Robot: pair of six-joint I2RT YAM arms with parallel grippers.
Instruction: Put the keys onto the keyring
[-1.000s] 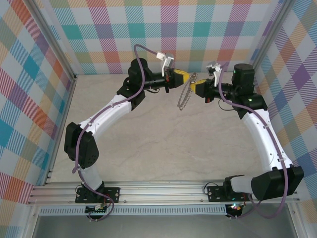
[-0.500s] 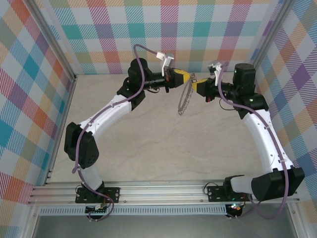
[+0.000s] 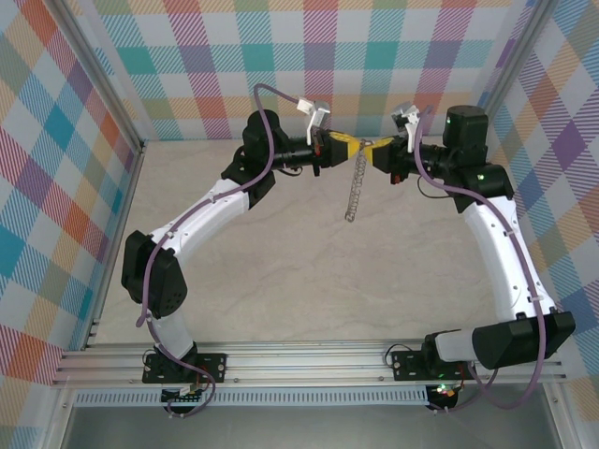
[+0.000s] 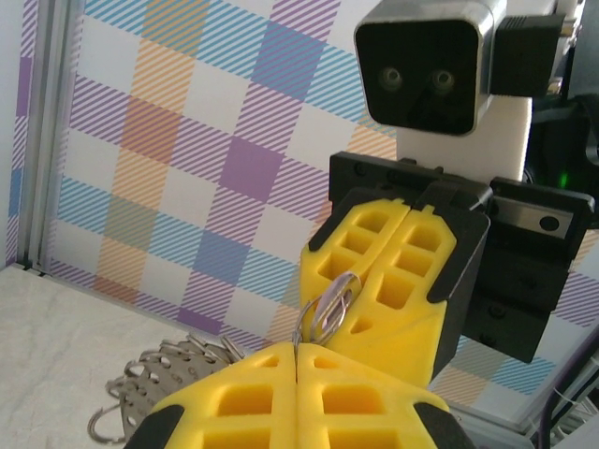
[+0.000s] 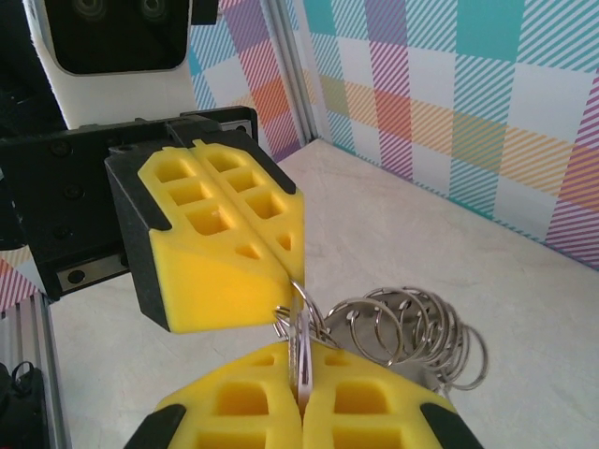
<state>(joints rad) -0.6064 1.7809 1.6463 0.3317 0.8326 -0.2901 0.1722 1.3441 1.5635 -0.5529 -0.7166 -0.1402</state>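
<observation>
Both arms meet above the back of the table. My left gripper (image 3: 351, 145) (image 4: 298, 351) is shut on the thin wire of the keyring (image 3: 354, 190), which hangs edge-on below the two grippers. Its small wire loops fan out to one side (image 5: 416, 327) (image 4: 154, 379). My right gripper (image 3: 371, 152) (image 5: 301, 360) faces the left one tip to tip and is shut on the key (image 5: 299, 329), a small pale flat piece standing upright between its yellow fingers (image 5: 374, 398). The key's top touches the ring wire just under the left gripper's fingertips (image 5: 234, 267).
The pale marble-look table (image 3: 309, 271) lies well below both grippers. Checked fabric walls (image 3: 309, 56) and aluminium posts close in the back and sides. A metal rail (image 3: 309, 360) carrying both arm bases runs along the near edge.
The right gripper has moved up until it meets the left gripper's tips. The keyring has turned from an open oval to hanging edge-on. The left arm has stayed put.
</observation>
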